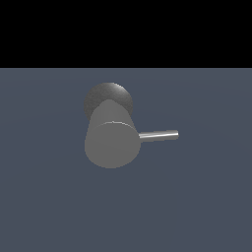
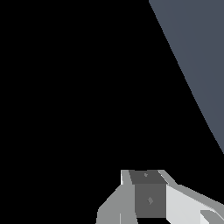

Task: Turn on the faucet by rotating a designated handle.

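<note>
exterior: faucet [image 1: 110, 142], handle [image 1: 158, 135] | wrist: only tool [image 2: 148, 197]

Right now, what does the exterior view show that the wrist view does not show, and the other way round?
Only the exterior view shows the faucet, its dark speckled base, and the handle pointing toward the exterior view's right. Only the wrist view shows part of the end effector; whether it is open or shut cannot be told. Both share the blue-grey floor and black background.
</note>
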### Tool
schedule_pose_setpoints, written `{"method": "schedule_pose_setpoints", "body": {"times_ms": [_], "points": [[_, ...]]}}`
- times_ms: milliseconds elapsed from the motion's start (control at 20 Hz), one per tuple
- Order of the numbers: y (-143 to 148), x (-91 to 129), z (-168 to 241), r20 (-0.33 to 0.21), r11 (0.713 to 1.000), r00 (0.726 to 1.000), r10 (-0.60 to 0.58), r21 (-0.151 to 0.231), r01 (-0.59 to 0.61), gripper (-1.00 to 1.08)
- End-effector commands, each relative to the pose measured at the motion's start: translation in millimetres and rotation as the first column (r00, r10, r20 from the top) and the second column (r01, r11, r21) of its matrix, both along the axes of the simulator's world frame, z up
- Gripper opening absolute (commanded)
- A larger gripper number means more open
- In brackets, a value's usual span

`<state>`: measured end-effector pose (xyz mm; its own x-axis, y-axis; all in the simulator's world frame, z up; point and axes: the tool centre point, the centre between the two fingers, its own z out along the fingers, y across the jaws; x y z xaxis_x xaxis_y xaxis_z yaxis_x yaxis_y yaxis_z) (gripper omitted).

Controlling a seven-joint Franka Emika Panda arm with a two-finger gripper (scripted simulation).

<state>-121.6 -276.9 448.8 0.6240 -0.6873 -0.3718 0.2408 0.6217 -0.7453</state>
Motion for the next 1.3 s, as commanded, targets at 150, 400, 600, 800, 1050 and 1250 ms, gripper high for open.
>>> {"method": "schedule_pose_setpoints", "body": {"times_ms": [150, 400, 600, 800, 1050, 1250], "points": [[-4, 22, -77, -0.127, 0.977, 0.992, -0.014, 0.21, 0.041, -1.0], [9, 35, -146, -0.251, 0.929, 0.968, 0.012, 0.362, 0.082, -1.0], [23, 41, -189, -0.33, 0.89, 0.943, 0.046, 0.442, 0.111, -1.0], [37, 42, -221, -0.385, 0.86, 0.92, 0.077, 0.492, 0.135, -1.0], [51, 44, -243, -0.424, 0.835, 0.899, 0.11, 0.53, 0.148, -1.0], [54, 43, -252, -0.439, 0.827, 0.891, 0.117, 0.54, 0.158, -1.0]]}}
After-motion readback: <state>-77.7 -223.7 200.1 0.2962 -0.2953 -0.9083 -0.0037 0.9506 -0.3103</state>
